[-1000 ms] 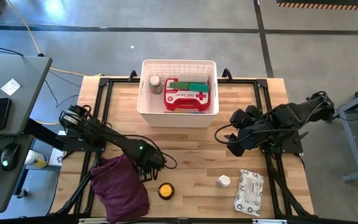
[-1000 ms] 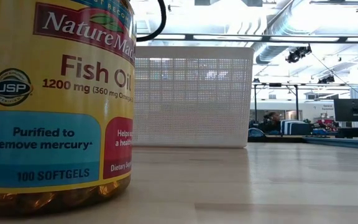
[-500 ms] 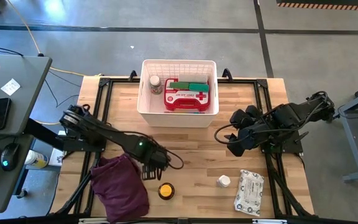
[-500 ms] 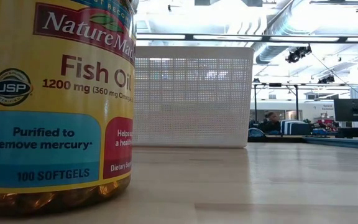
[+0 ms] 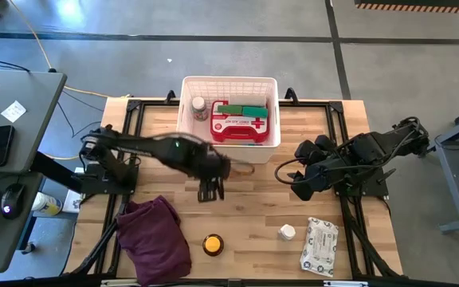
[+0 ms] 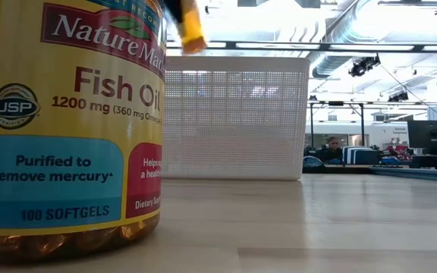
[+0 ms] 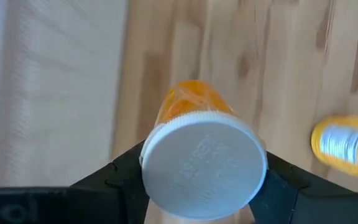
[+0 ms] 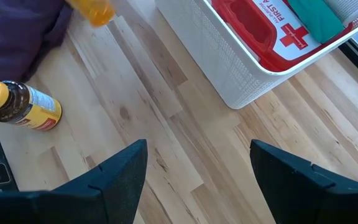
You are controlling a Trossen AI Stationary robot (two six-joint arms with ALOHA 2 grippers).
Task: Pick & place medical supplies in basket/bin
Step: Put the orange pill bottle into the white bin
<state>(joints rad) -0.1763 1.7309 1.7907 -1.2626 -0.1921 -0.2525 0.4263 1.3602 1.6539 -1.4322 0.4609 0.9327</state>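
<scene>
A: We are looking down on a pale wooden counter (image 5: 245,215) with a black frame, sitting on a grey concrete floor. A desk with a phone and a mouse is standing off to the left. Level across the boards we are seeing a bright hall with ducts and ceiling lights.

B: And the thing we are carrying?

A: Our left claw (image 7: 202,186) is clamped on a small amber bottle (image 7: 191,109) with a white cap (image 7: 204,168), one finger on each side of the cap. We are holding it above the boards, just in front of the white basket (image 5: 188,119). In the low view it is showing only as an orange blur (image 6: 190,30) near the top.

B: What is already in the basket?

A: A red first-aid case (image 5: 239,123) with a green roll (image 5: 245,111) on it, and a small bottle (image 5: 198,108) beside them.

B: And around us?

A: The purple cloth (image 5: 154,239) is lying at the near left. A yellow-capped fish oil bottle (image 5: 212,244) is standing beside it and is filling the left of the low view (image 6: 67,129). A small white bottle (image 5: 286,233) and a wipes pack (image 5: 319,245) are lying at the near right. Nothing is standing between the bottle and the basket.

B: The other arm?

A: Our right claw (image 8: 197,174) is hanging with its fingers apart over the counter's right side, holding nothing.
</scene>
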